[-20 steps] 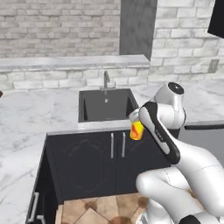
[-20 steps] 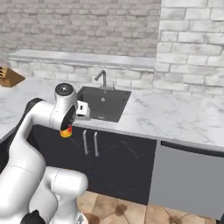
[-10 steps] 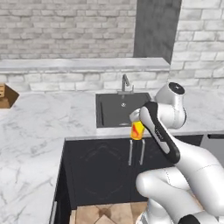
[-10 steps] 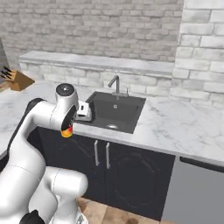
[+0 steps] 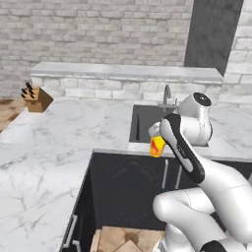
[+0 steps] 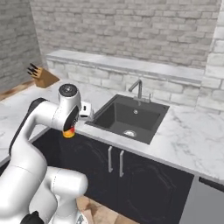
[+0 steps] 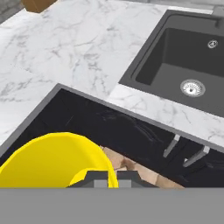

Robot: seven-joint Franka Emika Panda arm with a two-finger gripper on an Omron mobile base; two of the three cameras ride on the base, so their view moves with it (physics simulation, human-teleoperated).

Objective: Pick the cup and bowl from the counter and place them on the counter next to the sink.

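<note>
The gripper [image 5: 156, 142] holds the cup [image 5: 157, 146] off the counter [image 5: 74, 133], fingers clamped on it. The hand view shows the sink [image 7: 183, 61] drain.

Glossy white rounded arm [image 5: 206, 187] segments (dark joint bands, black cap).

The cup [image 7: 57, 162] is cut off by the lower edge of the hand view, its base and patterned side out of sight there. In the left base view most of the cup [image 5: 157, 146] shows clear of the arm; in the right base view only its lower part [image 6: 68, 133] shows below the wrist. The hand's fingers are closed on the cup. The arm hides part of the sink [image 5: 142, 123]. The faucet [image 7: 218, 9] shows whole in the right base view.
</note>
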